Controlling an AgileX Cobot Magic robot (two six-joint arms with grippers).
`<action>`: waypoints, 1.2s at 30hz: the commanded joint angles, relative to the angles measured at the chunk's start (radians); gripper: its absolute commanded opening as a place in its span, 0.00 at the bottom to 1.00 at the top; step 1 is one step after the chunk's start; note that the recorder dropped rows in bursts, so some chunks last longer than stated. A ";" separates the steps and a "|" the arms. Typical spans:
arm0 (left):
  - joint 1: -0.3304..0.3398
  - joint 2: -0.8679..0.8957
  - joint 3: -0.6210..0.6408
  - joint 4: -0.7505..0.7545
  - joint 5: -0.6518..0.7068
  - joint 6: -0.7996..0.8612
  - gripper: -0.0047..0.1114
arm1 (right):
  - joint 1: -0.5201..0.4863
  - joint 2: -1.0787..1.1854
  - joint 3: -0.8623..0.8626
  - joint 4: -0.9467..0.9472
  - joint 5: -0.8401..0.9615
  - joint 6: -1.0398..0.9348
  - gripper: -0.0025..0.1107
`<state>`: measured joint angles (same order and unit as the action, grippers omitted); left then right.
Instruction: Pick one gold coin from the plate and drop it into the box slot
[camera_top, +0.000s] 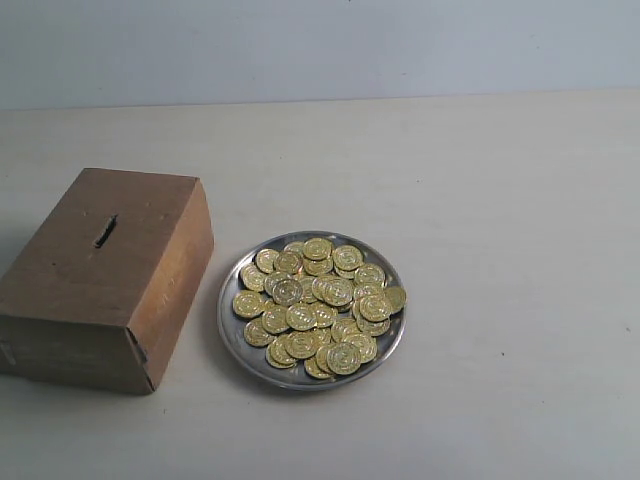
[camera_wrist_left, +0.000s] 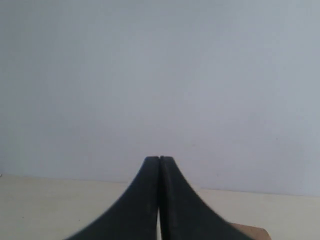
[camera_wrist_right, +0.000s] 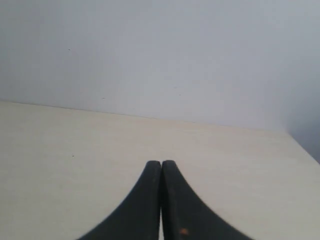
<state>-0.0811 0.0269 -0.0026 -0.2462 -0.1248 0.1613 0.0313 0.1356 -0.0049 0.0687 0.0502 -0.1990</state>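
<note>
Nothing started yet, by the look of it. You've got the plate (camera_top: 226, 322) on the table (camera_top: 500, 300), mid-scene in the ext view, heaped w/ gold coins (camera_top: 320, 305). They overlap and some lean on each other, so there's no clean single lying apart. Box (camera_top: 90, 290) sits just beside the plate on its left, close but not touching as far as I can tell. Slot (camera_top: 105, 231) is in the box's top face toward the far end, facing up. Layout makes sense: short carry from plate to slot, and an upward slot lets a coin fall in edge-first.

L gripper (camera_wrist_left: 159, 161): fingertips pressed together, nothing btw them. It points along the table toward the wall; a brown corner, prob. the box, just shows at the frame edge. R gripper (camera_wrist_right: 161, 164): same, tips fully together, empty, over bare table. Neither arm shows in the ext view, so both sit back out of the work area, prob. a rest pose.

My read: you're at step one, the reach for the plate. Whichever arm goes must spread its fingers first. Take a coin at the pile's top or edge. A thin coin on metal will likely be slippery, and neighbours may lift w/ it. Slot's short & narrow, so line the coin up w/ it before release.
</note>
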 joint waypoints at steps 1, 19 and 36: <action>0.002 -0.027 0.003 0.000 -0.005 -0.004 0.04 | -0.046 -0.029 0.005 0.004 -0.013 -0.008 0.02; 0.002 -0.027 0.003 0.000 -0.005 -0.004 0.04 | -0.048 -0.040 0.005 0.004 -0.013 -0.008 0.02; 0.002 -0.027 0.003 0.061 0.259 -0.017 0.04 | -0.048 -0.040 0.005 0.004 -0.013 -0.008 0.02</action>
<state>-0.0812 0.0061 -0.0026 -0.1940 0.0527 0.1578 -0.0128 0.1012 -0.0049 0.0706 0.0483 -0.1990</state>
